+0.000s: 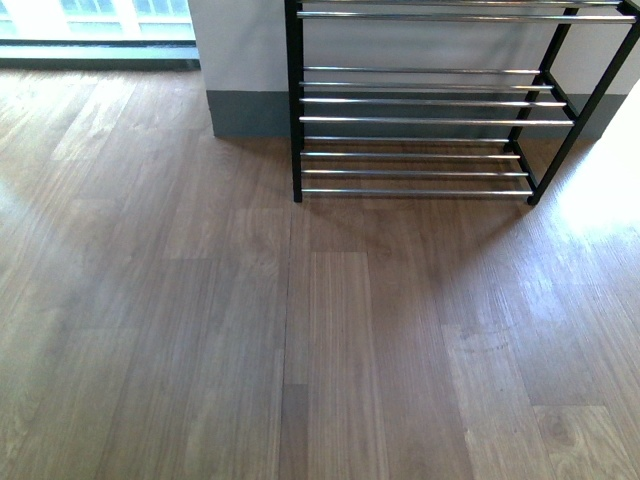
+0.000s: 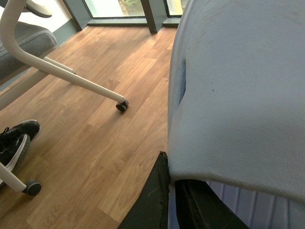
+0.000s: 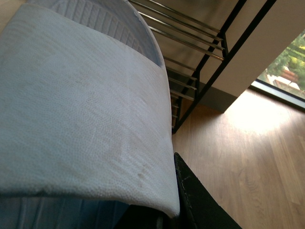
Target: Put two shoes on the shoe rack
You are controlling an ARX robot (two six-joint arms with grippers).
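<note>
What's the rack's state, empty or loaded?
Empty on the tiers in view: the rack shows only bare rods, no shoes. Its top tier is cropped, so cannot tell there.

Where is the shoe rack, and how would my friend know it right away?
Look across the wooden floor to the white wall with the grey skirting. The shoe rack stands in front of it, to the right of the wall's corner. It is the only thing with a thin black frame and rows of shiny silver rods.
</note>
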